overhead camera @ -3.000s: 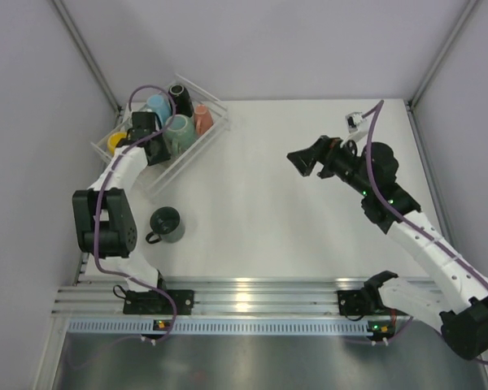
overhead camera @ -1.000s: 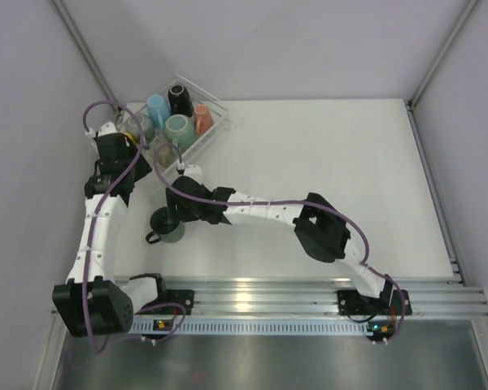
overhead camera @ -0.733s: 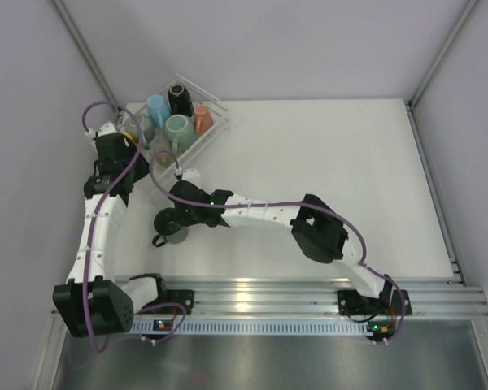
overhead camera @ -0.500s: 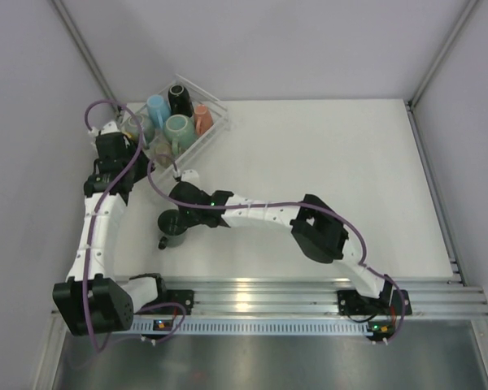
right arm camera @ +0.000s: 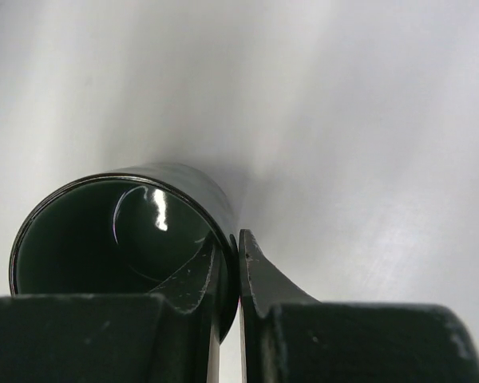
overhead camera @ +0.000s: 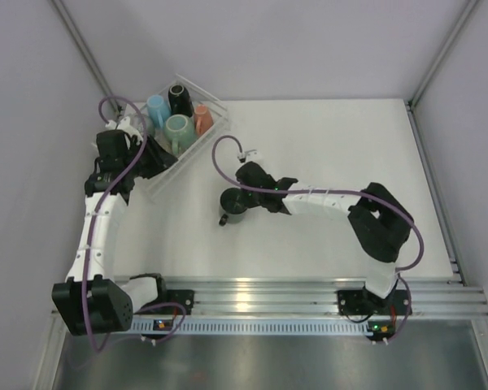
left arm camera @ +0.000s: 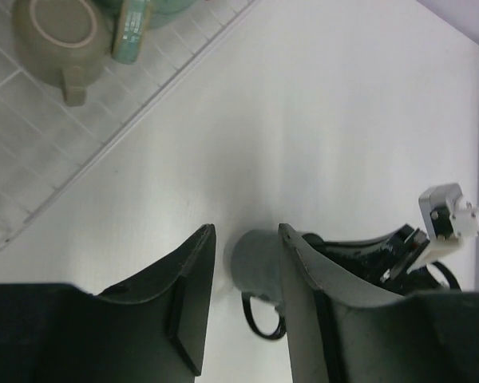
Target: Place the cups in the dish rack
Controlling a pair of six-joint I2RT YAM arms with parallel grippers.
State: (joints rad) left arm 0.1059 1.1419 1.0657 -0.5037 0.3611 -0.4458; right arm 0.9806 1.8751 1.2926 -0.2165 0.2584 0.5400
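A dark green mug [overhead camera: 232, 206] hangs just above the table's middle left, its handle toward the near edge. My right gripper [overhead camera: 244, 195] is shut on the mug's rim [right arm camera: 120, 227], one finger inside and one outside. The clear dish rack [overhead camera: 197, 151] at the back left holds light blue [overhead camera: 157, 107], black [overhead camera: 180, 97], teal [overhead camera: 179, 128] and salmon [overhead camera: 202, 119] cups. The left wrist view also shows a small olive cup [left arm camera: 56, 25] in the rack [left arm camera: 32, 159]. My left gripper [overhead camera: 150, 160] hovers at the rack's near side, open and holding nothing; the mug [left arm camera: 255, 257] shows far beyond its jaws.
Grey walls close in the table on the left, back and right. The metal rail [overhead camera: 252, 292] with both arm bases runs along the near edge. The right arm's purple cable [overhead camera: 221, 154] loops above the held mug.
My right gripper has shut on the dark green mug's rim and carried it rightward and a little back from the near left. The left arm has risen and shifted beside the rack.
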